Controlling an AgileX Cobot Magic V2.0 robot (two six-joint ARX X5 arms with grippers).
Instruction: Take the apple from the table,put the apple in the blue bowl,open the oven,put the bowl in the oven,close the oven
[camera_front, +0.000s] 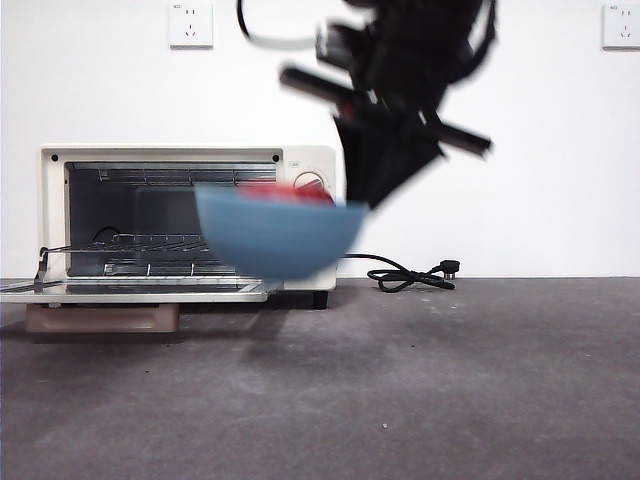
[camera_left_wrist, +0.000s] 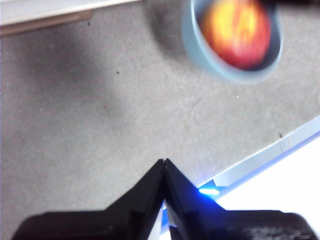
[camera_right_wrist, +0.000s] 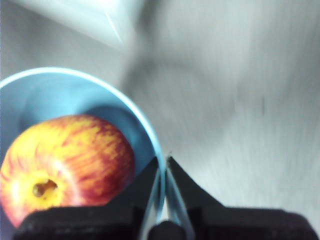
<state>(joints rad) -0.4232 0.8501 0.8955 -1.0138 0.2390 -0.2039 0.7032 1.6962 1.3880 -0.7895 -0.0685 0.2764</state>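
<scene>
Front view only: oven (camera_front: 180, 225) door down flat, rack bare, blue bowl (camera_front: 278, 238) lifted off table (camera_front: 420, 380) before oven's knob side. Right wrist view: right gripper (camera_right_wrist: 165, 162) pinched shut on bowl rim, apple (camera_right_wrist: 67, 160) inside, just beside gripper. Left gripper (camera_left_wrist: 164, 165) closed, empty, well apart from bowl, above table.

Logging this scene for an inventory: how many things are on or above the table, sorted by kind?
Fruit: 1, the apple
Bowls: 1, the blue bowl
Appliances: 1, the oven
End effectors: 2, right shut on the bowl's rim, left shut
Total: 5
</scene>
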